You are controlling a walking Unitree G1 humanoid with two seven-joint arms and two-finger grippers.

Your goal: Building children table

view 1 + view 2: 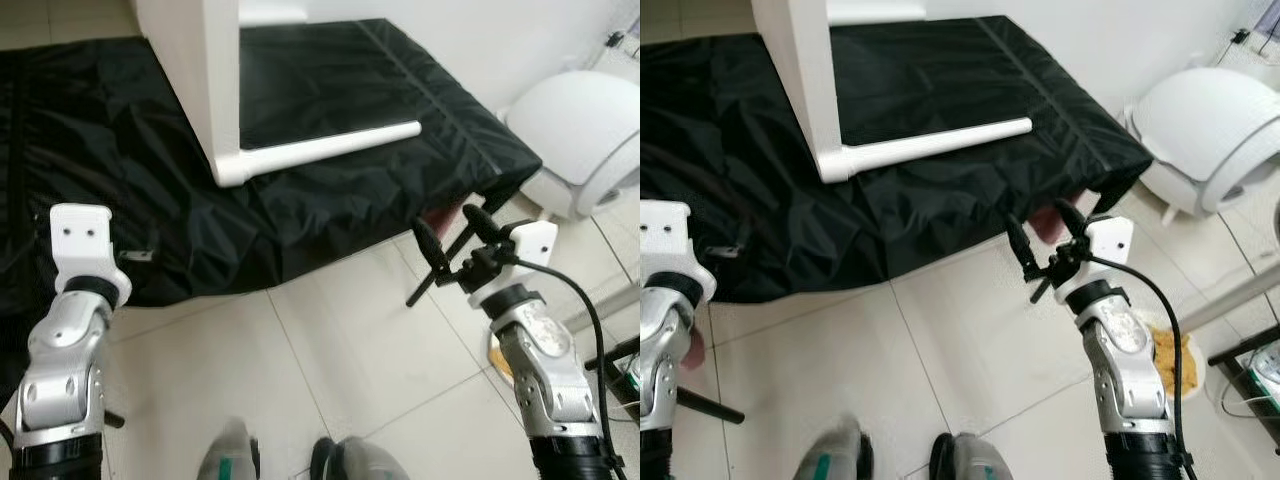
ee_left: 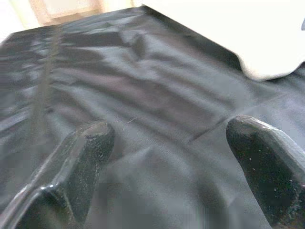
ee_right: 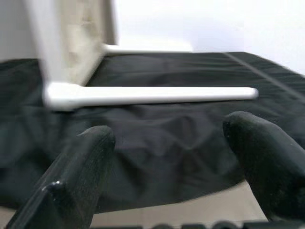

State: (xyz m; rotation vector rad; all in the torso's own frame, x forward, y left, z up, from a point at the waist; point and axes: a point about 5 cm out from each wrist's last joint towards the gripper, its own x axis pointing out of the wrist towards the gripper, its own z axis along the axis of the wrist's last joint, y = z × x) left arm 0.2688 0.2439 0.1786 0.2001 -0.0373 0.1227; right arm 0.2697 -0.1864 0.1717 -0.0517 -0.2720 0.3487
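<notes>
My right gripper (image 1: 452, 240) hangs over the tiled floor (image 1: 330, 340) just off the near edge of the black sheet (image 1: 150, 180), its two black fingers (image 3: 267, 157) spread wide apart with nothing between them. The right wrist view looks across the sheet at the white table leg (image 3: 157, 95), lying flat and well apart from the fingertips. My left gripper (image 2: 176, 157) is also spread open and holding nothing, poised over the wrinkled sheet; from the head I see only its white wrist block (image 1: 82, 240), so the fingers are hidden there. The leg joins a white table panel (image 1: 190, 70) standing on the sheet, cut off at the frame's top. A white rounded appliance (image 1: 580, 130) sits to the right, partly cropped.
</notes>
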